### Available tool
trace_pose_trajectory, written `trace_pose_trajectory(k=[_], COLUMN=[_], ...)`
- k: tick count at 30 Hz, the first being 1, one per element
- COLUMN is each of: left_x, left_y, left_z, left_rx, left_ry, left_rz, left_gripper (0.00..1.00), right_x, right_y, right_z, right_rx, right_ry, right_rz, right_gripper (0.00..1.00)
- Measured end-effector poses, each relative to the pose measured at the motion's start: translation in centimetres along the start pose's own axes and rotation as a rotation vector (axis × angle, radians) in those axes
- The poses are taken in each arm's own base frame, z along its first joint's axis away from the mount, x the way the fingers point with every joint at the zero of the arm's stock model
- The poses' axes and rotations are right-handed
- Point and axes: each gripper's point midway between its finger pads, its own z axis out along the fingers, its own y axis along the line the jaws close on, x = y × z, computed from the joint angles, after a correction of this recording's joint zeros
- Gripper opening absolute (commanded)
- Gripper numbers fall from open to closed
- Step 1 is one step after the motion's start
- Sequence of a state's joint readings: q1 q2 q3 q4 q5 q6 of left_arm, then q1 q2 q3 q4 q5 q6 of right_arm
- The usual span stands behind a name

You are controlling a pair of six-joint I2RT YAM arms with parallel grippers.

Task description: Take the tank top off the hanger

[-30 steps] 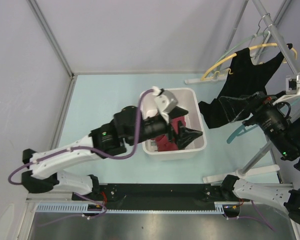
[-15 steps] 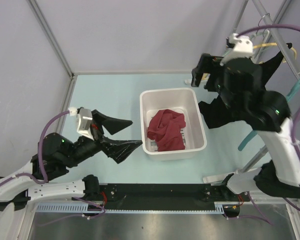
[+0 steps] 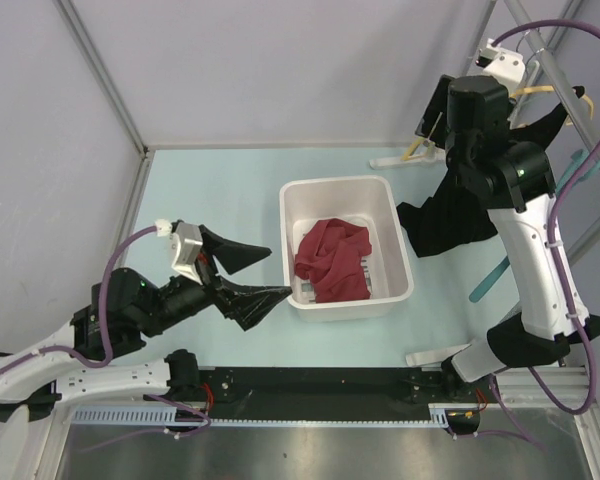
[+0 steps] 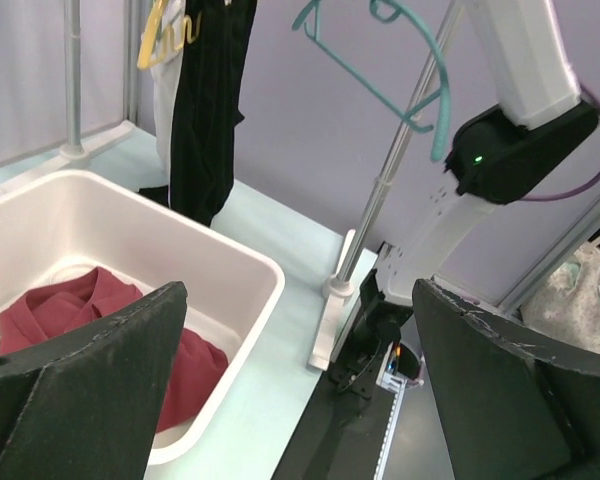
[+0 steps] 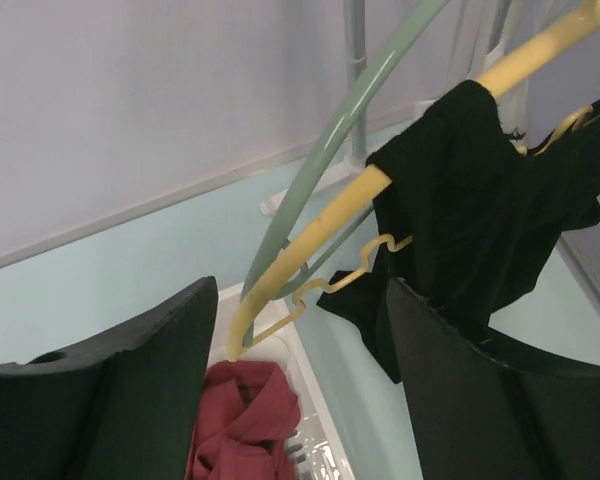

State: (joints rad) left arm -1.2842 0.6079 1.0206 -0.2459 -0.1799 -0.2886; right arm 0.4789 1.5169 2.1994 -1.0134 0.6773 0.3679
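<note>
Two grippers are in play, and both stand released with nothing held between their fingers. The black tank top (image 3: 458, 218) hangs on the yellow hanger (image 5: 310, 238) at the rack, at about 2 o'clock from the white bin (image 3: 396, 212) in the top view; one strap is draped over the hanger's arm, and the lower fabric sags down toward the table just beside the bin's right wall. The right gripper (image 5: 301, 287) is raised high at roughly 1 o'clock from the bin, jaws spread wide and pointed at the hanger, apart from both it and the cloth (the wrist view shows the yellow arm running between the two fingers, right at their tips). The left gripper (image 3: 274, 266) is raised at 8 o'clock from the bin, near its left wall, fingers splayed. A red garment (image 3: 330, 262) lies crumpled inside the bin. A teal hanger (image 3: 490, 276) hangs at 4 o'clock from the tank top.
</note>
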Motion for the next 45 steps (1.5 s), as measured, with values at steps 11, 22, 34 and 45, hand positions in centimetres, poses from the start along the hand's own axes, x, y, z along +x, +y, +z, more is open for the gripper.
trace_pose_trajectory(k=[11, 22, 34, 45], left_x=[3.9, 4.1, 5.4, 3.7], left_y=[0.5, 0.3, 0.7, 0.6], left_z=[2.6, 2.9, 3.5, 3.1], left_rx=[-0.024, -0.014, -0.025, -0.024], left_ry=[0.110, 0.136, 0.182, 0.154], left_rz=[0.021, 0.032, 0.081, 0.117], left_gripper=[0.99, 0.99, 1.00, 1.00], right_x=[0.8, -0.1, -0.6, 0.4], right_y=[-3.5, -2.2, -1.9, -2.8], right_z=[1.1, 1.5, 3.1, 4.6], right_rx=[0.069, 0.003, 0.038, 0.081], right_ry=[-0.040, -0.076, -0.097, -0.081], right_rz=[0.055, 0.119, 0.147, 0.154], right_gripper=[0.57, 0.57, 0.46, 0.30])
